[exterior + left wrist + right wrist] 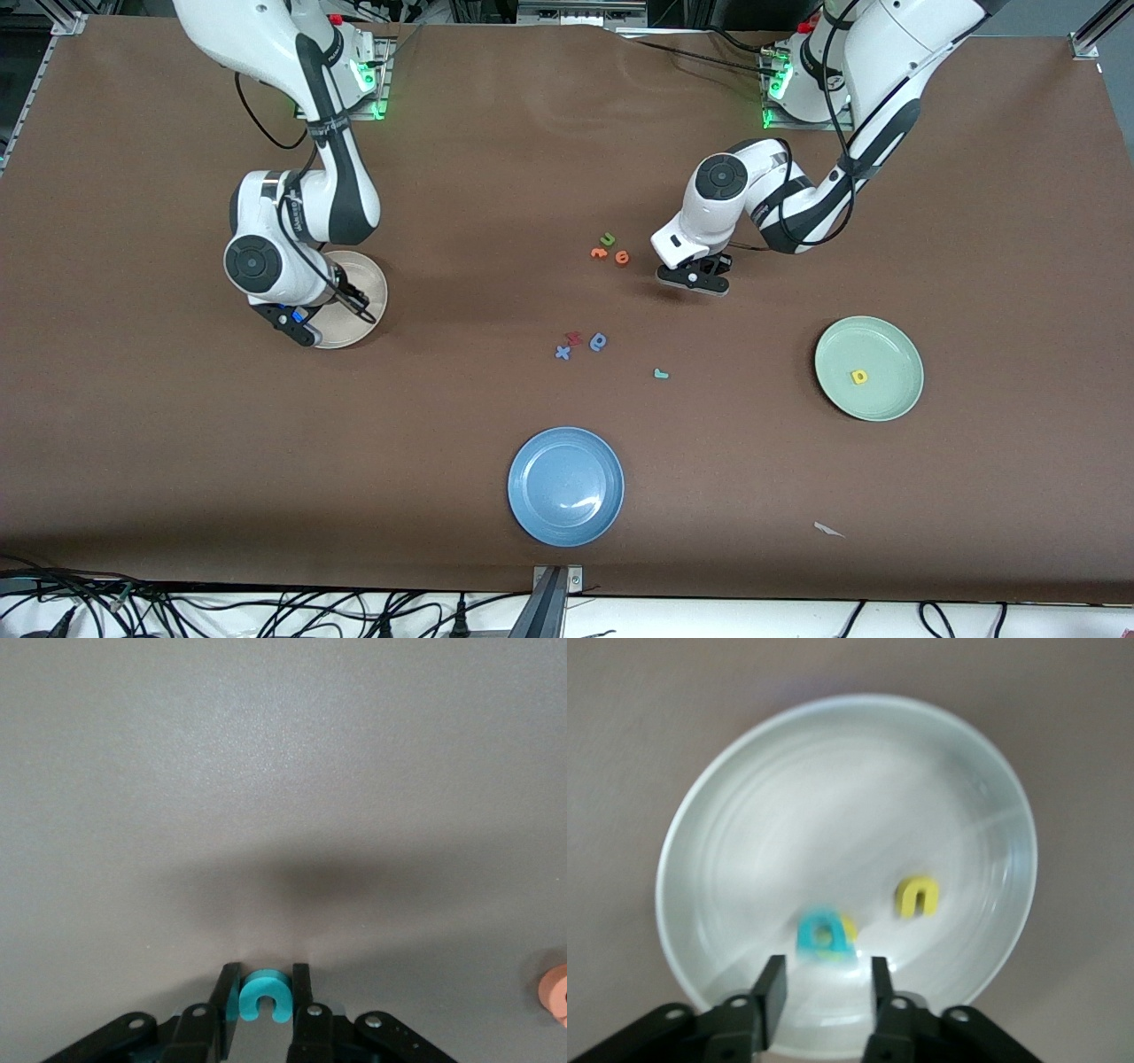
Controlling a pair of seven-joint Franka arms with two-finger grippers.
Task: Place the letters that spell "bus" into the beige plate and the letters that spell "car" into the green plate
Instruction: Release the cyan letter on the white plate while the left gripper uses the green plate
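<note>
My left gripper (pixel 266 973) is shut on the teal c (pixel 262 988), low over the brown table beside the orange letters; in the front view the hand (pixel 700 279) hides the c. Open and holding nothing, my right gripper (pixel 824 992) hangs over the beige plate (pixel 833 771). In that plate lie a blurred teal b (pixel 822 937), a yellow u (pixel 918 896), and a yellow letter (pixel 849 926) partly hidden by the b. The green plate (pixel 886 399) holds the yellow a (pixel 858 377). Between the plates, the teal r (pixel 660 374) lies on the table.
A blue plate (pixel 565 486) sits nearest the front camera. A green u (pixel 608 238) and orange letters (pixel 622 257) lie beside the left hand. A blue x (pixel 563 353), a red letter (pixel 573 338) and a blue round-bowled letter (pixel 599 341) cluster mid-table. A paper scrap (pixel 828 530) lies near the front edge.
</note>
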